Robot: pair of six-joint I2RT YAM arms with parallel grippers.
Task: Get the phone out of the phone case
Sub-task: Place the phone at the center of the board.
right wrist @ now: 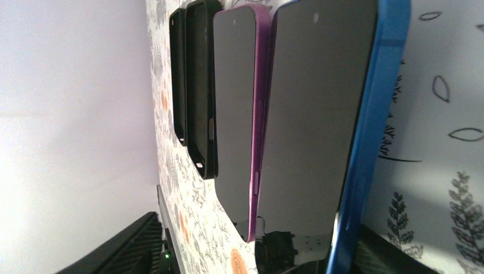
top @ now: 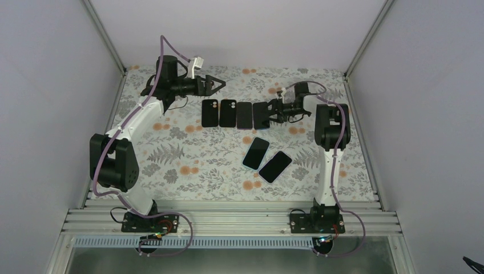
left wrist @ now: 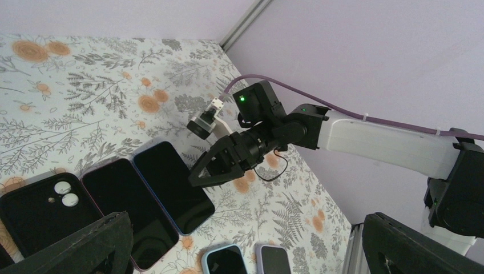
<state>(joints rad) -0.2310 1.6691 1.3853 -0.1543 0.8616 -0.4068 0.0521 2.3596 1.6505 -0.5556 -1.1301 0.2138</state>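
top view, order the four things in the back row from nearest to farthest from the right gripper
1. blue-edged phone: right end of the row, at the right gripper.
2. purple-edged phone: next one to the left.
3. inner black case: second from the left end.
4. outer black case: left end of the row.

Even, diffuse light fills the enclosure; shadows on the counter [top: 188, 171] are faint and soft; the overhead view is sharp; in the right wrist view the blue-edged phone [right wrist: 319, 142] looms close and slightly soft, its dark screen dully reflective.
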